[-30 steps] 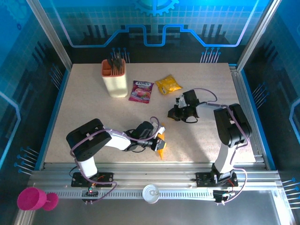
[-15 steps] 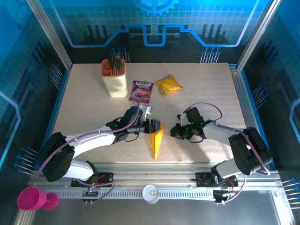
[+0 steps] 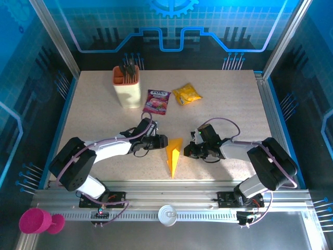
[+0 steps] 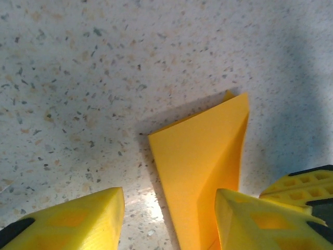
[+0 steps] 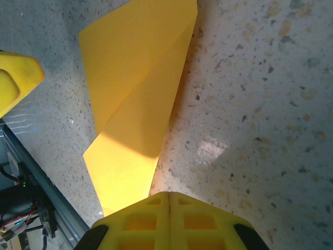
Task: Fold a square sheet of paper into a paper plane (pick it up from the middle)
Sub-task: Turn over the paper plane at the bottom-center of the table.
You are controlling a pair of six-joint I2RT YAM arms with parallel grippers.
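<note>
The left gripper stands half open and empty; the paper plane lies flat below and ahead of its fingers. The right gripper is shut, its tips apparently touching the plane's edge. Hazard: a dragging tip would skew the creases.

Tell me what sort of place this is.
Probably a robot test cell or lab bench: robot arms bolted to an aluminium rail, and a speckled table walled in by blue printed panels on a metal frame.
</note>
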